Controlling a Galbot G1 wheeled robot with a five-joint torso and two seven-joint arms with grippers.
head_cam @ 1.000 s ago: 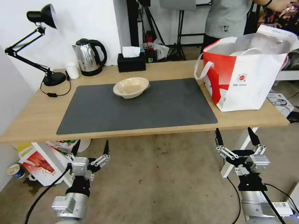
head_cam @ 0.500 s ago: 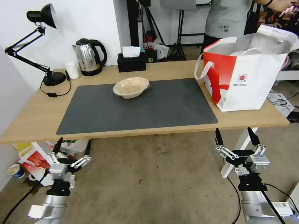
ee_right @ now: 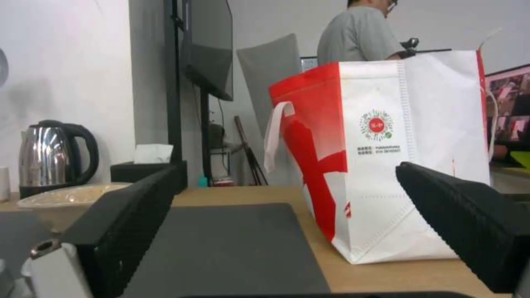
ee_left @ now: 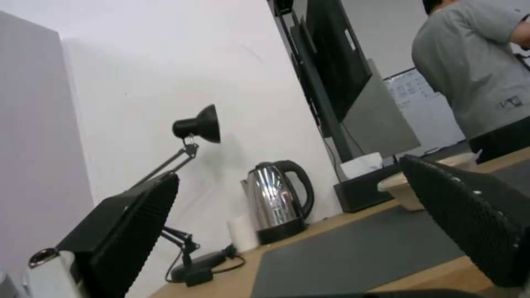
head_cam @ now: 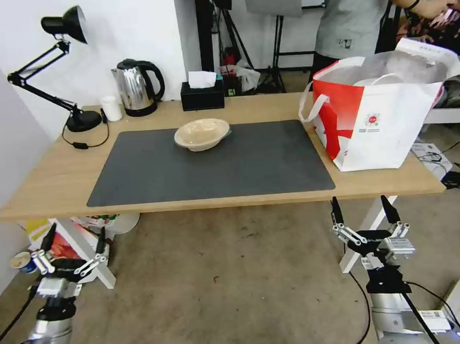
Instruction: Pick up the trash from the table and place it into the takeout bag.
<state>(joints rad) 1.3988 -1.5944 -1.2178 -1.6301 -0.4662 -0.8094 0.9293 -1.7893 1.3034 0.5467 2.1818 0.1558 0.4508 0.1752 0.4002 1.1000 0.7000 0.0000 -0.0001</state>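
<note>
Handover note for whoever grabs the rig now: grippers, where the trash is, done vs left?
Left gripper: open, empty, low in front of the table's left end, below its edge.
Right gripper: open, empty, below the front edge near the takeout bag.
On the table: beige bowl sits on the dark grey mat, toward its back edge. The bag stands open at the table's right end.
Done: no other trash remains on the tabletop; the bag's contents cannot be made out.
Left: the beige bowl goes into the bag.
</note>
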